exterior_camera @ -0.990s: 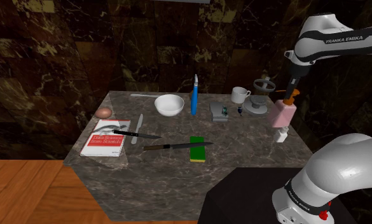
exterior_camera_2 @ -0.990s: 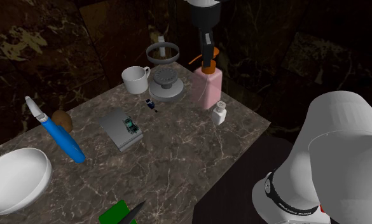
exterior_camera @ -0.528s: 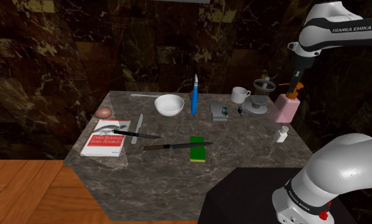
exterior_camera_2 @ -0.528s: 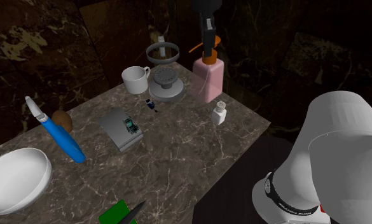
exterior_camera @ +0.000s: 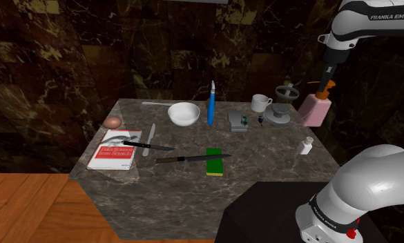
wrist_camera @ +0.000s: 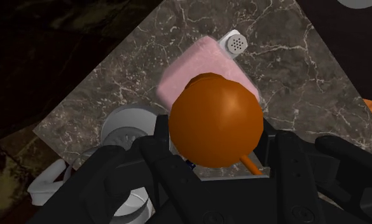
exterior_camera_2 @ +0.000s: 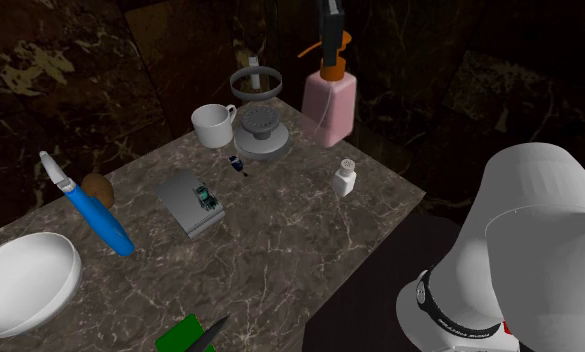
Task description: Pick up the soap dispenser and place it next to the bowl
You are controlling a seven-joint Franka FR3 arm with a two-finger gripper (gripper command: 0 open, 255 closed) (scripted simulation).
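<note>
Marble-look table [exterior_camera: 262, 148], white arm [exterior_camera: 362, 21] high over its corner, white bowl [exterior_camera: 184, 114] as target, pink soap dispenser [exterior_camera: 313, 112] gripped.
Bowl sits near the table's back edge, left of middle in the shoulder view, with a blue stick [exterior_camera: 210, 107] just beside it. Dispenser hangs at that view's far right, by the grey stand [exterior_camera: 282, 110]. It looks clear of the table, long axis roughly upright, slightly tilted. Hand [exterior_camera: 325, 81] is closed from above on the orange pump [wrist_camera: 216, 121]. Key relation: bowl lies well apart from the hand, toward the shoulder view's left, with white cup [exterior_camera: 260, 103], grey block [exterior_camera: 236, 121] and blue stick between. The carry probably has to pass over those, then set down on bare table beside the bowl. Small white shaker [exterior_camera: 304, 146] stands near, below the dispenser.
</note>
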